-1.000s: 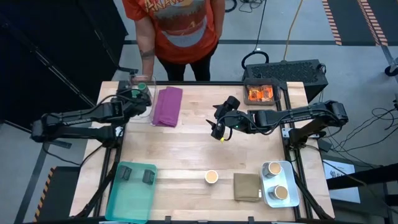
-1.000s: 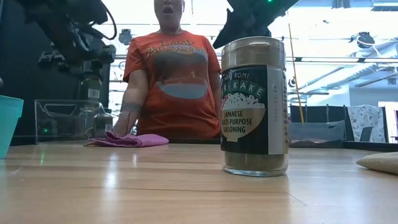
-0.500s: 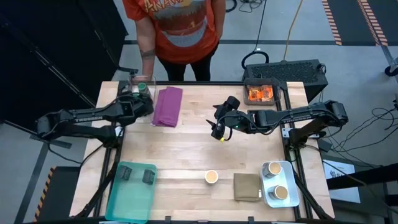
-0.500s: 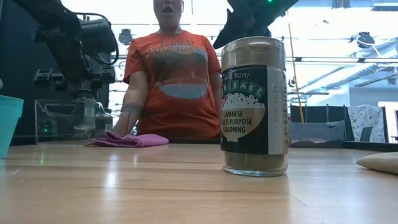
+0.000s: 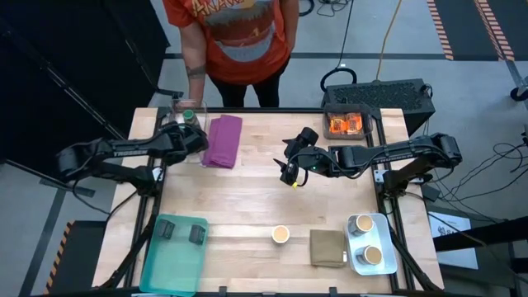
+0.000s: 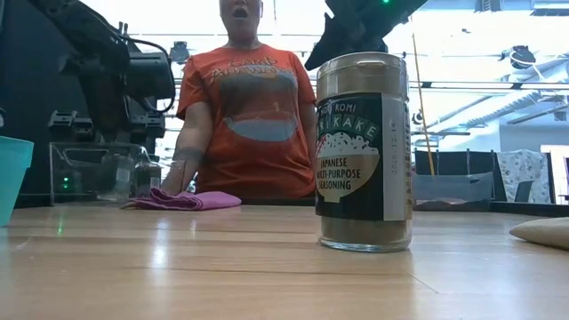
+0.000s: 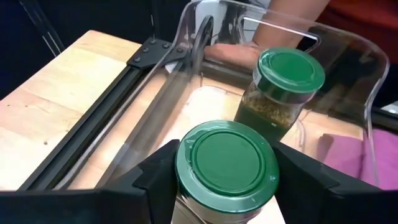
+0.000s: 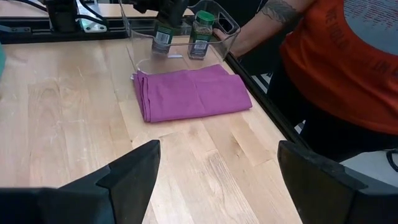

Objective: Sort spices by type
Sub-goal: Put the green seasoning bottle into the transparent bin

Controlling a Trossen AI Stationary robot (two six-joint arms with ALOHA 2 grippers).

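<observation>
Low view, wooden table [image 6: 222, 267], person [image 6: 240, 116] behind

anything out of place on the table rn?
One tan-topped jar stands alone mid-table near the front edge, apart from the two jars in the tray at front right. A person's hand rests at the clear bin while the left gripper holds a green-lidded jar there. Nothing spilled or tipped.

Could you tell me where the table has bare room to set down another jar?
Bare wood lies between the purple cloth and the tan-topped jar. It is crowded at the clear bin, where the left tool holds a green-lidded jar.
</observation>
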